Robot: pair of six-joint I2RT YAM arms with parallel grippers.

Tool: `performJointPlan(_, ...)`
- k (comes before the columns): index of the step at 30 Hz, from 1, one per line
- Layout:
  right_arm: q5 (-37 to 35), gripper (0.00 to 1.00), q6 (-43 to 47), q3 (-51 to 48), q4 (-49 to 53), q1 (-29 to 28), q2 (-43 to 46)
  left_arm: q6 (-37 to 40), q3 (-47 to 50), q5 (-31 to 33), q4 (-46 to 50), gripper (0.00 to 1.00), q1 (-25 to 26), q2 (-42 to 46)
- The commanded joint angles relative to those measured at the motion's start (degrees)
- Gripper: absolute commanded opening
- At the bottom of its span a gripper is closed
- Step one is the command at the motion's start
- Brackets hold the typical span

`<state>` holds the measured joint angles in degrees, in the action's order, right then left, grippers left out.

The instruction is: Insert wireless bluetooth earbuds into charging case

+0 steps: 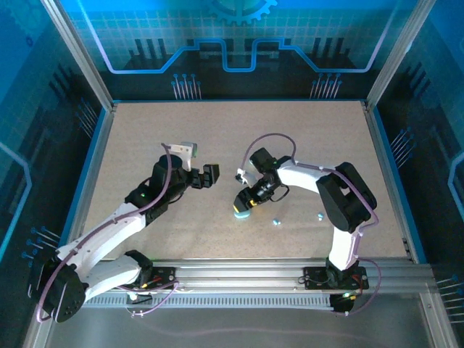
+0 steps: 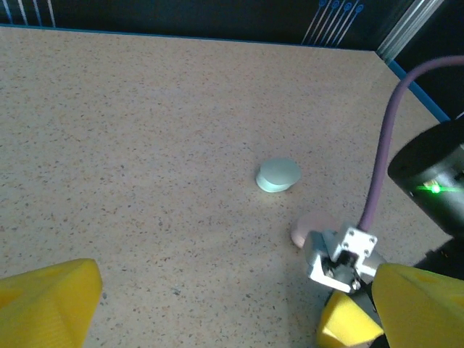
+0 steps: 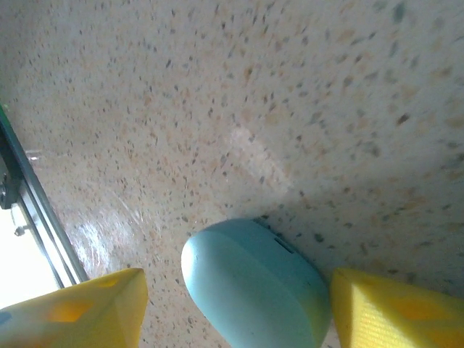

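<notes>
On the speckled table, a little in front of its middle, a pale blue case is seen lying flat, and the right gripper is lowered directly over it. From the right wrist camera the case is found between the two yellow fingers. One finger is set just beside the case, perhaps touching it, while a strip of bare table is left between the other finger and the case. The jaws are thus spread around the case and it is not pinched. Two earbuds, tiny pale blue beads, are seen on the table to the right of the case. The nearer one is placed close to the case but apart from it, and the other farther right, beside the right arm. The left gripper is held to the left of the right gripper, apart from it. Its jaws are released and spread wide over bare table. From the left wrist camera a round pale case is seen on the table ahead. A pink case is seen near it, not touching, and is partly covered by a white bracket.
</notes>
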<state>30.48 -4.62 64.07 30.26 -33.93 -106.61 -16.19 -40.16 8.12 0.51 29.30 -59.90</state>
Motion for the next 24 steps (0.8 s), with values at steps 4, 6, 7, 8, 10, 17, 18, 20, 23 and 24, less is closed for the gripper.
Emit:
performJointPlan(4,-0.86,0.68,1.29,-2.86,-1.08,-2.28,3.95,-0.07,1.73,2.93,-1.40,0.97,-0.61,1.93)
performJointPlan(6,-2.72,0.69,1.88,-4.32,-2.58,-3.34,5.45,-0.15,2.00,3.26,-1.40,0.97,-0.63,2.23)
performJointPlan(7,-4.13,0.70,2.51,-5.39,-3.66,-3.95,6.31,-0.16,2.14,3.30,-1.44,0.98,-0.62,2.37)
performJointPlan(8,-6.33,0.71,3.17,-6.61,-4.78,-4.72,7.13,-0.15,2.15,3.35,-1.39,0.98,-0.58,2.50)
performJointPlan(10,-12.01,0.72,4.93,-8.64,-6.68,-6.30,8.46,-0.29,2.38,3.39,-1.53,0.98,-0.65,2.70)
performJointPlan(17,-24.64,0.74,12.61,-15.41,-17.74,-11.18,11.52,-0.46,2.29,3.73,-1.93,0.98,-0.81,2.33)
performJointPlan(18,-25.74,0.74,13.50,-15.81,-18.76,-11.62,11.59,-0.62,2.15,3.76,-1.87,0.98,-0.88,2.24)
performJointPlan(20,-27.36,0.73,14.29,-16.06,-20.10,-12.18,11.17,-0.69,2.09,3.75,-1.69,0.98,-0.83,2.38)
performJointPlan(23,-27.82,0.67,15.26,-17.08,-22.63,-12.56,10.72,-1.02,2.26,4.43,-1.68,0.99,-0.95,2.84)
performJointPlan(24,-27.99,0.65,15.64,-17.54,-23.54,-12.78,10.67,-1.13,2.43,4.77,-1.74,0.99,-1.06,3.07)
